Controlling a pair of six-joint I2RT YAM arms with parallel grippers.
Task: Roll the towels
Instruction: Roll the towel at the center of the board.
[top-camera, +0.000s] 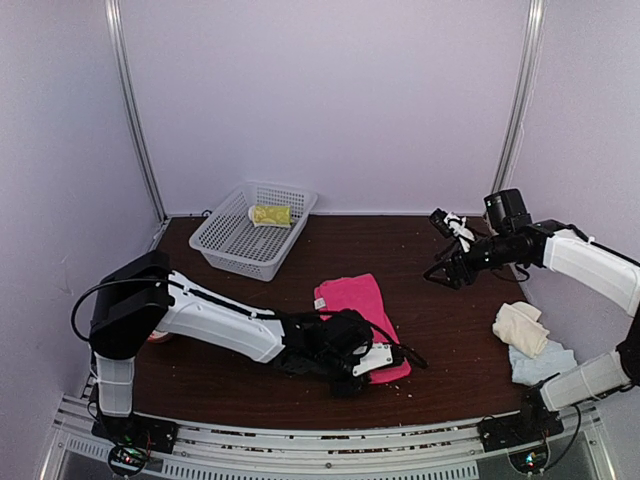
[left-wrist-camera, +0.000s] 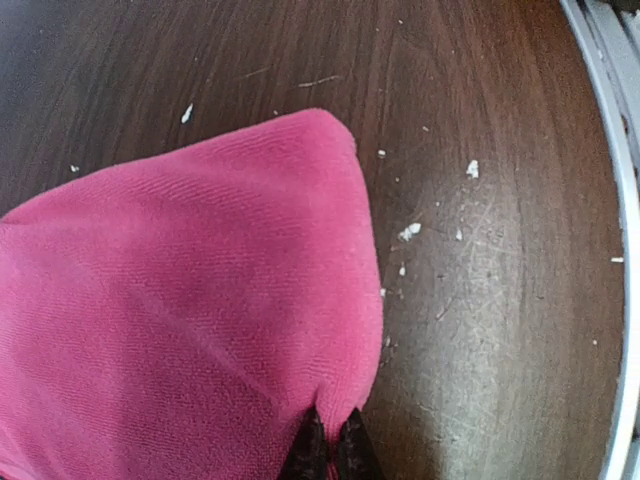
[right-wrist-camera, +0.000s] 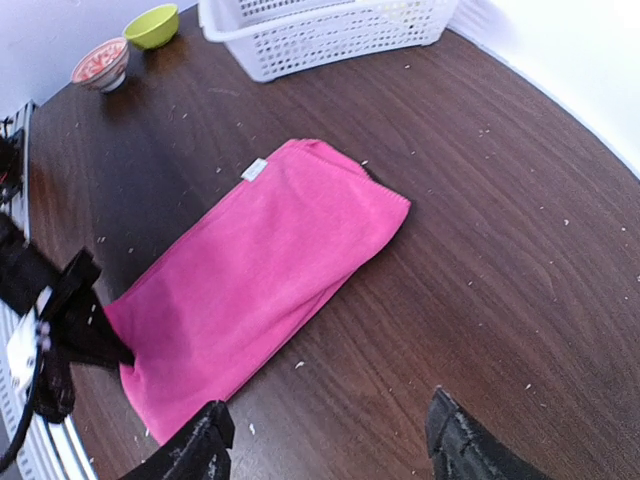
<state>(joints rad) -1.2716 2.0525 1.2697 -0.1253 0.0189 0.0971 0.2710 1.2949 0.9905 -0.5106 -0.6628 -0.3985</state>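
A hot-pink towel (top-camera: 352, 305) lies flat, folded into a long strip, in the middle of the dark table. My left gripper (left-wrist-camera: 330, 422) is shut on the towel's near edge (left-wrist-camera: 200, 300), a small fold of cloth pinched between its fingertips. My right gripper (right-wrist-camera: 325, 428) hangs open above bare table to the right of the pink towel (right-wrist-camera: 270, 265), with nothing between its fingers. It shows at the right in the top view (top-camera: 445, 272). A lime-yellow towel (top-camera: 270, 214) lies rolled in the basket. A cream towel (top-camera: 520, 328) and a pale-blue towel (top-camera: 545, 362) sit crumpled at the right edge.
A white mesh basket (top-camera: 235, 245) stands at the back left. A green bowl (right-wrist-camera: 152, 25) and a red-patterned bowl (right-wrist-camera: 100, 62) sit near the table's left edge. White crumbs speckle the wood. A metal rail (left-wrist-camera: 625, 200) runs along the near edge.
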